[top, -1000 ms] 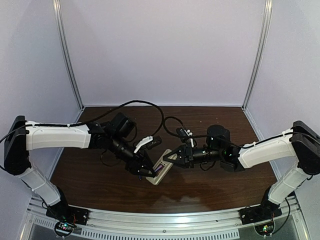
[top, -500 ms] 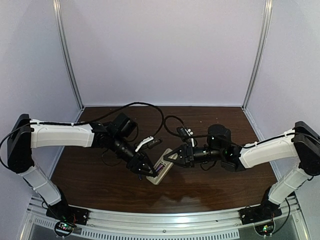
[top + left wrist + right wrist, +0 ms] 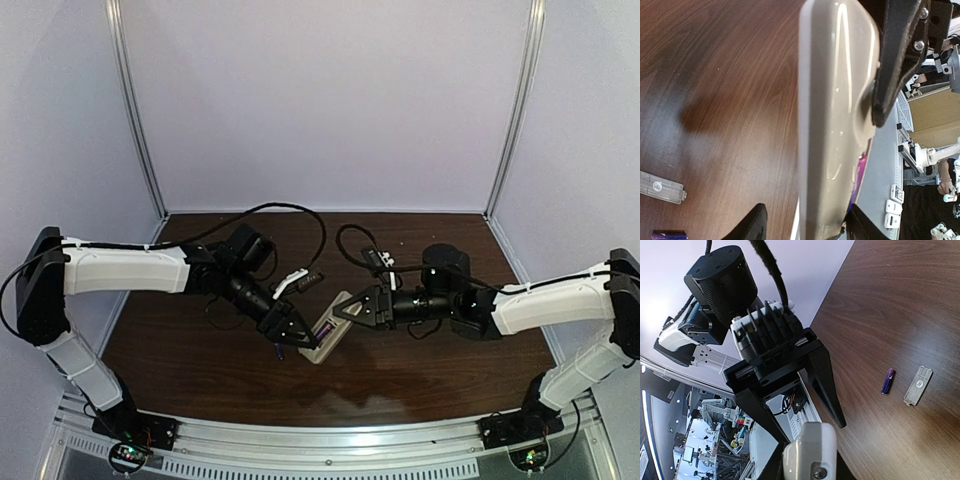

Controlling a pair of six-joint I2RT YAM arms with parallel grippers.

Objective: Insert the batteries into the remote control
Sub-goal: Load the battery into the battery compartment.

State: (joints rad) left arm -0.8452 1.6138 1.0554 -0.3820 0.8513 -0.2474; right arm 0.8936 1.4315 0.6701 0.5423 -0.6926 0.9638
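Note:
The remote control (image 3: pixel 835 115) is held off the table with its beige back toward the left wrist camera. My right gripper (image 3: pixel 347 310) is shut on the remote's far end (image 3: pixel 810 450). One of the batteries (image 3: pixel 860 167) shows as a purple strip in the recess along the remote's edge. My left gripper (image 3: pixel 805 227) is open around the remote's near end. One finger (image 3: pixel 752 225) stands apart from the remote and the other is against the battery side. The second battery (image 3: pixel 888 380) lies loose on the table.
A flat grey-white cover piece (image 3: pixel 918 385) lies on the brown table (image 3: pixel 200 370) beside the loose battery, and shows again in the left wrist view (image 3: pixel 660 186). Black cables (image 3: pixel 300 215) loop over the table behind both wrists. Pale walls close in the back and sides.
The right gripper has drawn the remote slightly up and back. The left gripper's jaws have spread a little around the remote's near end.

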